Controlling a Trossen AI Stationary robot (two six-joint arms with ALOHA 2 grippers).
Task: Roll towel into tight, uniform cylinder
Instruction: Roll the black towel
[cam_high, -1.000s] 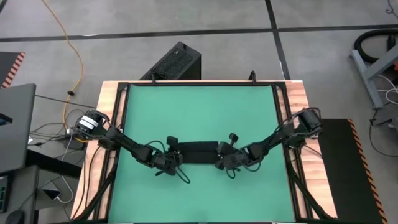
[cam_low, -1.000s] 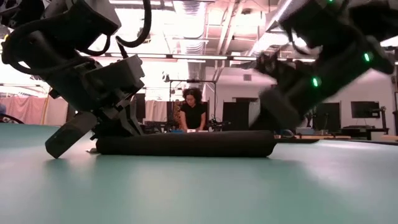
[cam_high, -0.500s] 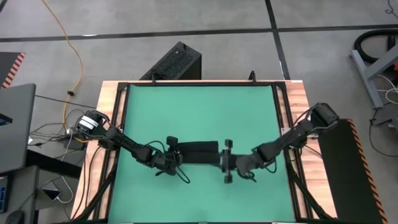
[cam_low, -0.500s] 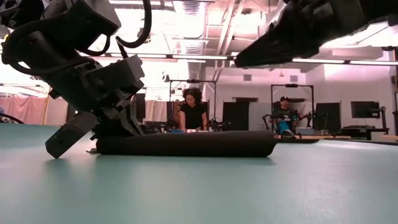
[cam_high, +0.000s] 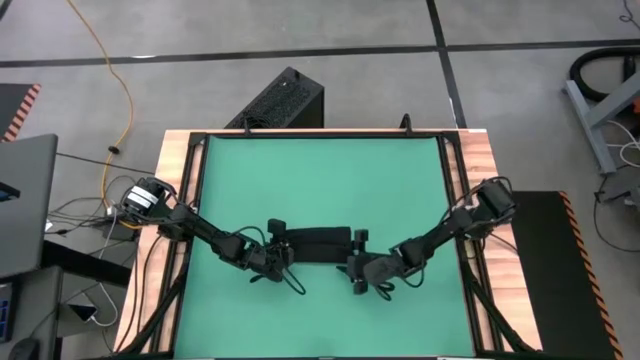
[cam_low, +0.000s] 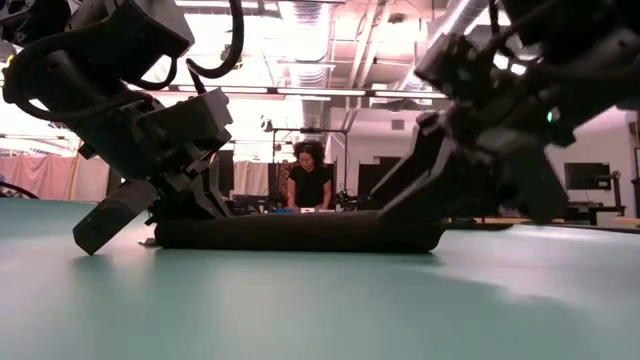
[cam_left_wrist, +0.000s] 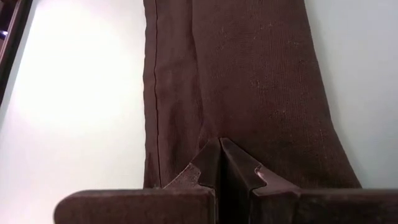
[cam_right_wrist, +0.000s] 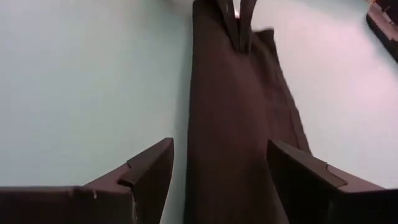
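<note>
The right gripper (cam_high: 356, 262) stands with its two dark fingers (cam_right_wrist: 147, 167) spread wide, one on each side of the right end of the towel (cam_high: 315, 243), and grips nothing; in its wrist view the cloth runs out from between the spread fingers and bare mat shows between the cloth and one finger. Seen from table height the same gripper (cam_low: 420, 195) slopes down to that end of the roll, though whether a fingertip touches the cloth there is hard to make out.

The left gripper (cam_high: 277, 246) is at the other end, its jaws pressed tight together. In its wrist view the closed fingertips (cam_left_wrist: 219, 163) meet in a point right on top of the towel (cam_left_wrist: 249, 81), at a fold line along the cloth; I cannot tell if any fabric is pinched between them. In the low view this gripper (cam_low: 175, 205) sits low against the left end of the roll.

The towel (cam_low: 300, 232) itself lies as a long, dark, partly rolled bundle, with a flat strip still unrolled along its far side, on the green mat (cam_high: 320, 180), a little nearer the front edge than the middle, stretched crosswise between the two grippers.

Around the mat runs the wooden table (cam_high: 478, 150) edge. A black ribbed box (cam_high: 280, 100) stands on the floor beyond the far side. Across the room, a person (cam_low: 311, 178) is at a workbench.
</note>
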